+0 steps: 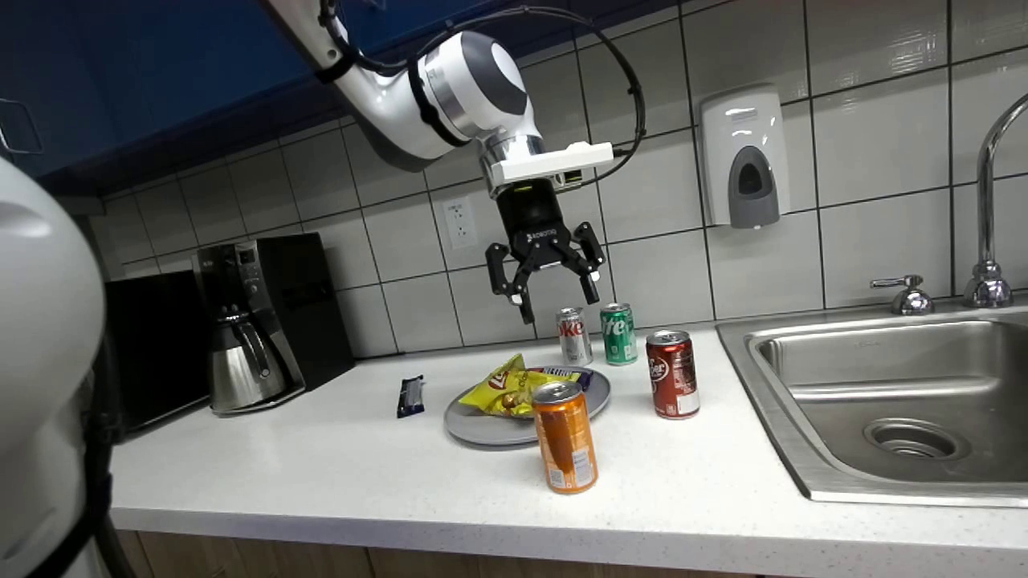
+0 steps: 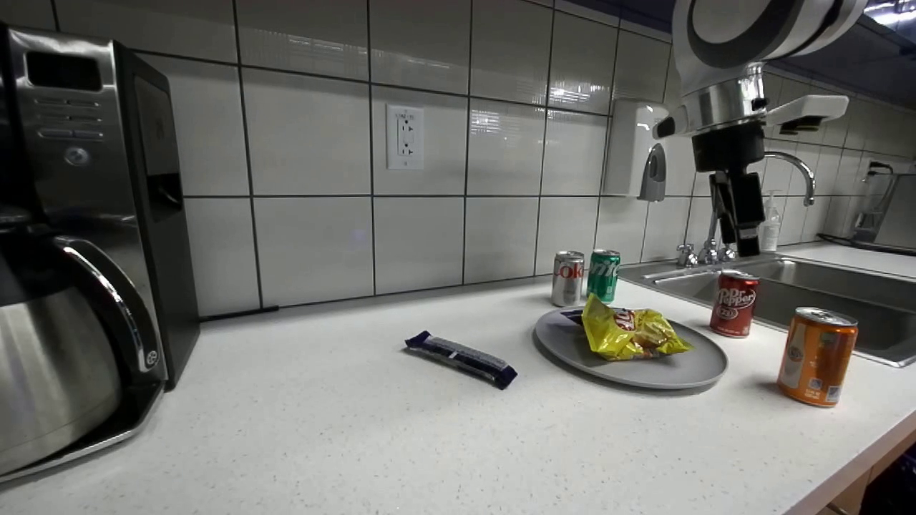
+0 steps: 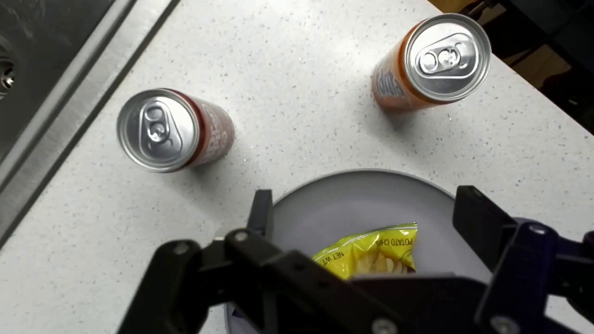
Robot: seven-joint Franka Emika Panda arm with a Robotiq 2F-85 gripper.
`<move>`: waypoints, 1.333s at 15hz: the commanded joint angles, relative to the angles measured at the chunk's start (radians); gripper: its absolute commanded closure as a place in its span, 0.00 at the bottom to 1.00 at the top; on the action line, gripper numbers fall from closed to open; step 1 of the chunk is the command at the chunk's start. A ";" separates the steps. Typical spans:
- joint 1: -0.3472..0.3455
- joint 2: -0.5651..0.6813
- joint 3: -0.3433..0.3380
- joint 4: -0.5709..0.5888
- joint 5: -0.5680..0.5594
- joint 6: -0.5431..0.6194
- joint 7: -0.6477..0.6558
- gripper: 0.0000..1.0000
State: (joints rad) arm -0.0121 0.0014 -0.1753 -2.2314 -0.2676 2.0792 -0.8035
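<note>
In an exterior view, your gripper (image 1: 560,307) hangs fingers-down above the counter (image 1: 305,466), its two fingers spread wide with nothing between them, so it bears no load. Below it, the yellow chip bag (image 1: 498,392) lies on the grey plate (image 1: 474,433), which carries its weight; a purple-wrapped bar (image 1: 584,376) is partly hidden by the bag. Around the plate, the orange can (image 1: 564,441), the Dr Pepper can (image 1: 673,376), the Coke can (image 1: 575,337) and the Sprite can (image 1: 619,335) each stand upright on their own flat bases. In an exterior view, you find a loose snack bar (image 2: 461,359) lying flat on the counter, apart from the plate; your gripper shows edge-on there, so its spread is hard to read. The bag's crumpled end pokes up, probably because its stiff film holds the crease. In the wrist view, you look down between the parted fingers, since they point at the plate; the bag shows between them, partly covered by the gripper's body, with the sink (image 3: 88,88) edge off in a corner.
</note>
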 commanded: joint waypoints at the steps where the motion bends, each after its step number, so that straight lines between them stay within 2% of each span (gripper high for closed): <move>1: -0.024 0.043 0.043 0.048 0.008 0.000 -0.061 0.00; 12: -0.022 0.098 0.091 0.073 -0.015 0.015 -0.090 0.00; 20: -0.021 0.201 0.114 0.146 -0.017 0.026 -0.148 0.00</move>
State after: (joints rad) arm -0.0120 0.1463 -0.0868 -2.1432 -0.2685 2.1061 -0.9085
